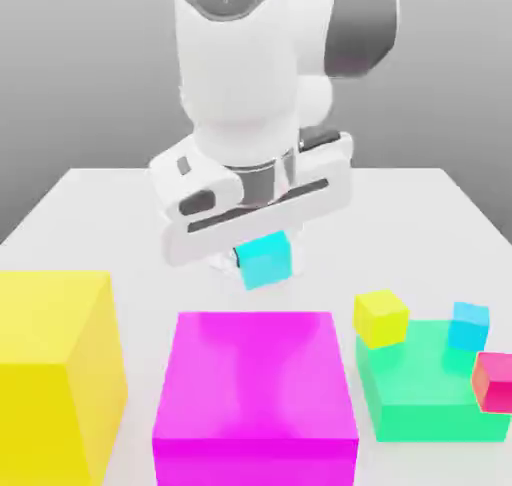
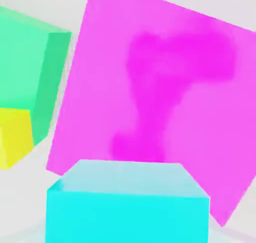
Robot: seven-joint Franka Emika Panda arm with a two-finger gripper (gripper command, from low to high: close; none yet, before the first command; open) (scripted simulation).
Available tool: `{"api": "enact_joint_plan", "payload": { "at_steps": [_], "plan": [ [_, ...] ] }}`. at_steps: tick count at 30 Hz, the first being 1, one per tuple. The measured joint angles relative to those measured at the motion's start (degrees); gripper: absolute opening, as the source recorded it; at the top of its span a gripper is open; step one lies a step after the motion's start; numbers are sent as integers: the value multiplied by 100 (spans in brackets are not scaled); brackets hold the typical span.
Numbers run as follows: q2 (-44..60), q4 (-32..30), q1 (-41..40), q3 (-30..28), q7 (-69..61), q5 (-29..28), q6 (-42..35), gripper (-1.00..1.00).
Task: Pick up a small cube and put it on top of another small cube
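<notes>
One small cyan cube hangs under the white hand, above the table and just behind the big magenta block. My gripper is shut on it. In the hand view this held cube sits close to the camera, with the magenta block's top beyond it. The other small cyan cube rests on the green block at the exterior view's right, well apart from the gripper.
A small yellow cube stands at the green block's far left corner and a small red-pink cube at its right edge. A big yellow block fills the exterior view's near left. Bare white table lies behind the blocks.
</notes>
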Motion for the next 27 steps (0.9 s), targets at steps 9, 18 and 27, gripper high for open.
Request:
{"api": "enact_joint_plan", "payload": {
  "at_steps": [9,18,27],
  "plan": [
    [-166,-479,708,854,774,176,1121,-100],
    [-269,-962,1385,1740,1593,274,2257,-100],
    [576,-1388,1614,2298,2537,-358,3832,-100]
  ]
}}
